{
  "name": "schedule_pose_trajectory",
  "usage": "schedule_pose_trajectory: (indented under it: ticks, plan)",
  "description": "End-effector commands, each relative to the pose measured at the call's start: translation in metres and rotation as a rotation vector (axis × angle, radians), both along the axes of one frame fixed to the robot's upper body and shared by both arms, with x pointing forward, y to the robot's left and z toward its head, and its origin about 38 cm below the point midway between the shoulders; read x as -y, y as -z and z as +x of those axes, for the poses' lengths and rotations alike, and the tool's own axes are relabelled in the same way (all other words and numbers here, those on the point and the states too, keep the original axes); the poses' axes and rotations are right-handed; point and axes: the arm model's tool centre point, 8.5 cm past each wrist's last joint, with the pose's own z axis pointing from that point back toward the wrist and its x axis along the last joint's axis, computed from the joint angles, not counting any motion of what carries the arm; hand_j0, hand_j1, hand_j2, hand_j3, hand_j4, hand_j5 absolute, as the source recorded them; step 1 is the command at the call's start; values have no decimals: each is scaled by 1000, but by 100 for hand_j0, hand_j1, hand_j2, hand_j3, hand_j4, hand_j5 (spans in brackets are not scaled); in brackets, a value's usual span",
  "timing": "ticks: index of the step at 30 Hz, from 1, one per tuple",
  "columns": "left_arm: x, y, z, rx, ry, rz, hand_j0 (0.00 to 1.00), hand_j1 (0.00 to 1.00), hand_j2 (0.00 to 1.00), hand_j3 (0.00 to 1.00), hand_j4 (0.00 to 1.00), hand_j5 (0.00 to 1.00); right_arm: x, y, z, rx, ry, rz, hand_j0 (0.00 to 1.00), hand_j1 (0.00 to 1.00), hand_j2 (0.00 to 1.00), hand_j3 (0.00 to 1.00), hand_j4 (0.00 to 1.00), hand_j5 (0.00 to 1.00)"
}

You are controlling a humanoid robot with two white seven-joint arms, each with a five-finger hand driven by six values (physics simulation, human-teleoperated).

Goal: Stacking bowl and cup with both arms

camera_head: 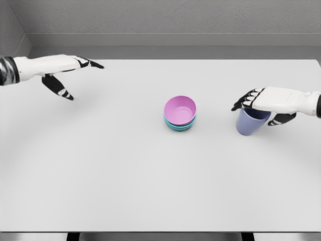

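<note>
With the pink bowl (180, 110) already nested in the teal bowl (179, 125) at frame center, you've only the cup left: right hand (262, 101) fingers curl around the blue cup (251, 121), center right; left hand (70, 70), upper left, is spread and empty.

Pink bowl (180, 109) nested in teal bowl (179, 125), mid desk (125, 175). R robot hand (258, 103) wrapped round rim of blue cup (251, 123), cup tilted, right of bowls. L robot hand (70, 75) far left, above desk, fingers spread, holding nothing.
</note>
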Motion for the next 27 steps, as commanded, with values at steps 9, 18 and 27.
schedule_pose_trajectory:
  ticks: [9, 18, 27]
  plan:
    - [4, 4, -6, -6, 20, 0, 100, 100, 100, 100, 100, 100, -4, 0, 1, 0, -5, 12, 83, 83, 83, 83, 83, 83]
    - [7, 4, -6, -5, 26, -1, 100, 100, 100, 100, 100, 100, -4, 0, 1, -2, -7, 9, 76, 76, 76, 76, 76, 76]
    - [10, 4, -6, -3, 34, -3, 100, 100, 100, 100, 100, 100, -4, -1, 1, 1, -6, 11, 70, 70, 70, 70, 70, 70]
